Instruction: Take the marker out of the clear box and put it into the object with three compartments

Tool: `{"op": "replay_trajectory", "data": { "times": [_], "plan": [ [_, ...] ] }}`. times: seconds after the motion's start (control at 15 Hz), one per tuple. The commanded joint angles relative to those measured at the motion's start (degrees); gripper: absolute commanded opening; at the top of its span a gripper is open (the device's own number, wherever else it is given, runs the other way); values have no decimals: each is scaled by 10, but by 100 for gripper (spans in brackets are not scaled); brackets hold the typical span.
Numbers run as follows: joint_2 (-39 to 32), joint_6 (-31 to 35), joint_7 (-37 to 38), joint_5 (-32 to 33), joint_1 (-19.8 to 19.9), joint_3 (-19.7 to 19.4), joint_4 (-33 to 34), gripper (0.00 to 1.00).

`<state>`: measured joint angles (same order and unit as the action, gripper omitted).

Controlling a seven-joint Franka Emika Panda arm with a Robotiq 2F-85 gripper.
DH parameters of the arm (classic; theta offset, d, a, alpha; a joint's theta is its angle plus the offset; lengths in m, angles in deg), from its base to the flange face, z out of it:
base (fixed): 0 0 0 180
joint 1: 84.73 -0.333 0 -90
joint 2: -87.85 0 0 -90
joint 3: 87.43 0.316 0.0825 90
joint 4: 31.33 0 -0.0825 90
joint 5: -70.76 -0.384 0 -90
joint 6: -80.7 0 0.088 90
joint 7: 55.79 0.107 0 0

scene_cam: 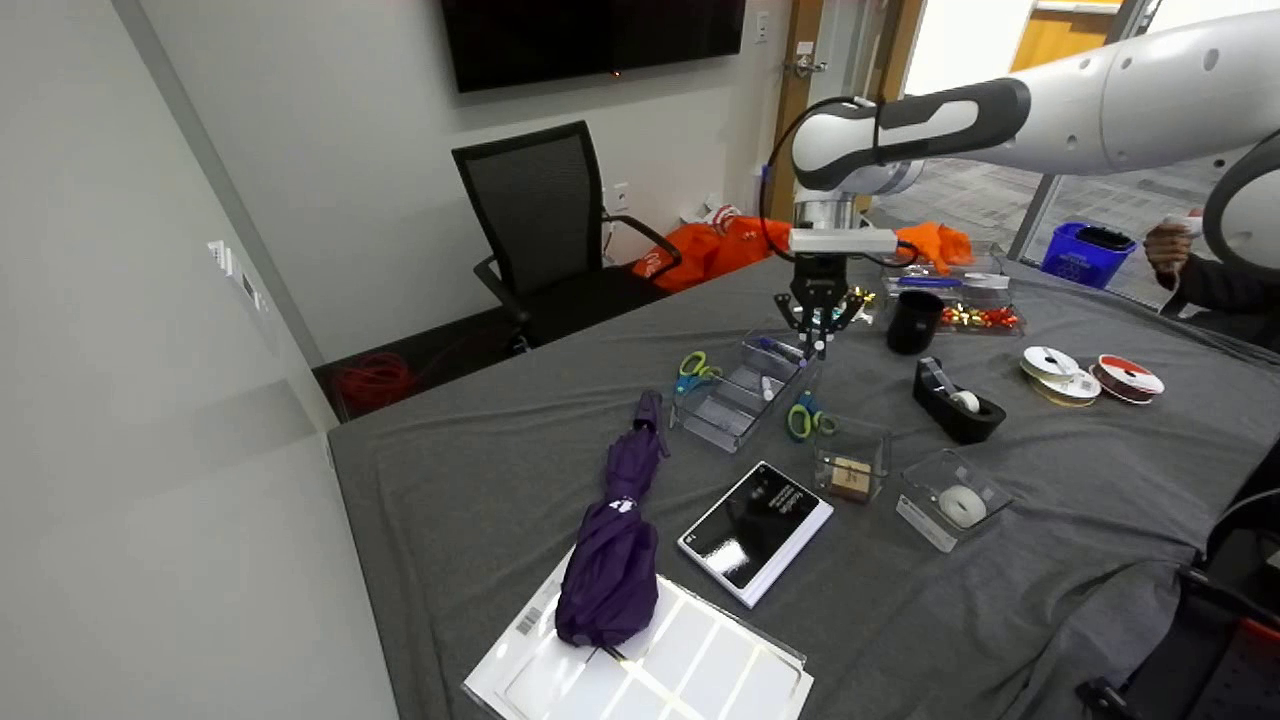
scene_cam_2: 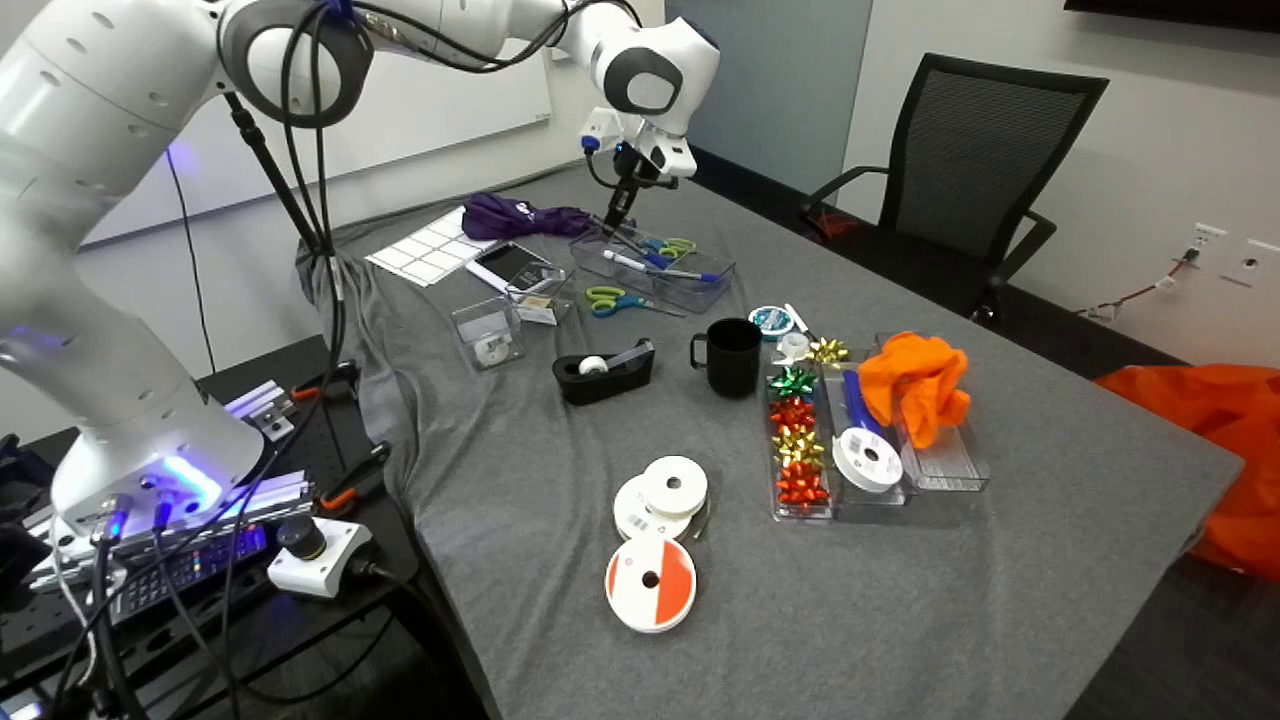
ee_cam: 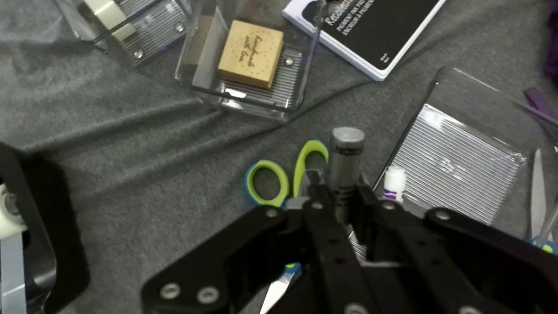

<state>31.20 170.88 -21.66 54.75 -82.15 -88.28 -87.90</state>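
My gripper is closed around a dark grey cylindrical marker, whose flat end faces the wrist camera. In both exterior views the gripper points down over the clear box. The clear box also shows in the wrist view, partly behind the fingers. Other pens and a white-capped marker lie in the box. The object with three compartments is a clear organiser holding bows, a blue item with a white roll, and an orange cloth; it also shows behind the mug.
Scissors lie beside the clear box. A black mug stands between box and organiser, near the tape dispenser. A small box with a wooden stamp, an ink pad and a purple umbrella are also there.
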Motion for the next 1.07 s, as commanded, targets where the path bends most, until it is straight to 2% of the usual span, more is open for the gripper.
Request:
{"op": "replay_trajectory", "data": {
  "times": [0.0,0.4,0.6,0.73,1.0],
  "plan": [
    [-22,-31,-95,46,-4,-5,48,4],
    [-23,-7,-255,137,-10,-6,53,4],
    [-24,-8,-305,163,-10,-3,53,4],
    [-27,-10,-306,168,-12,-4,56,4],
    [-39,-21,-229,158,-23,-15,72,4]
  ]
}}
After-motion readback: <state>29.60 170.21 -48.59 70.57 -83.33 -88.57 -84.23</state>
